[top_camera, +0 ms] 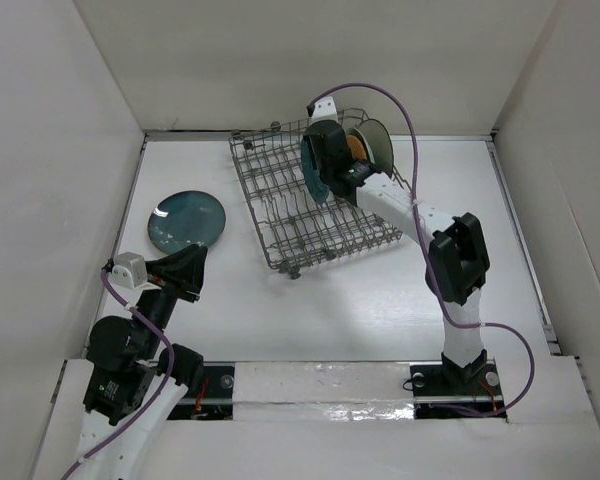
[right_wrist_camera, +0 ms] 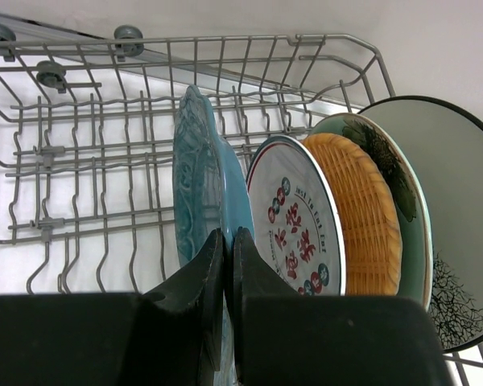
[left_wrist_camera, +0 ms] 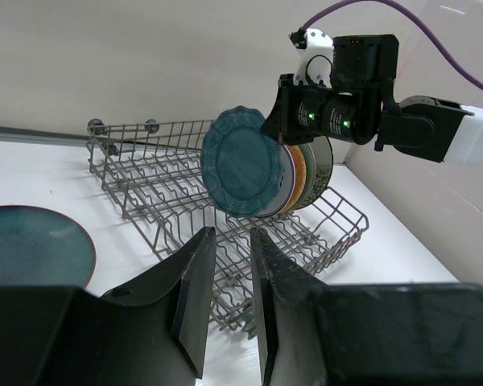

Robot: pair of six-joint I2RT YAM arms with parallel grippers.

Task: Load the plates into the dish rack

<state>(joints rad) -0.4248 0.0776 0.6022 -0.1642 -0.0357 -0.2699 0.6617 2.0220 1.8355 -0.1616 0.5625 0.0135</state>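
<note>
The grey wire dish rack (top_camera: 280, 195) stands at the back centre, turned at an angle. My right gripper (top_camera: 327, 152) is shut on the rim of the teal scalloped plate (right_wrist_camera: 200, 173) and holds it upright on edge in the rack. Behind that plate stand the small white red-marked plate (right_wrist_camera: 298, 221), the orange woven-look plate (right_wrist_camera: 366, 209), the pale green flowered plate (right_wrist_camera: 406, 181) and the cream patterned plate (right_wrist_camera: 459, 233). The dark teal plate (top_camera: 187, 220) lies flat on the table, left of the rack. My left gripper (top_camera: 193, 265) is open and empty, just in front of the dark teal plate.
White walls close in the table on the left, back and right. The right arm (top_camera: 420, 215) stretches over the rack's right corner, with a purple cable (top_camera: 410, 120) looping above it. The left half of the rack (right_wrist_camera: 80, 161) holds no plates.
</note>
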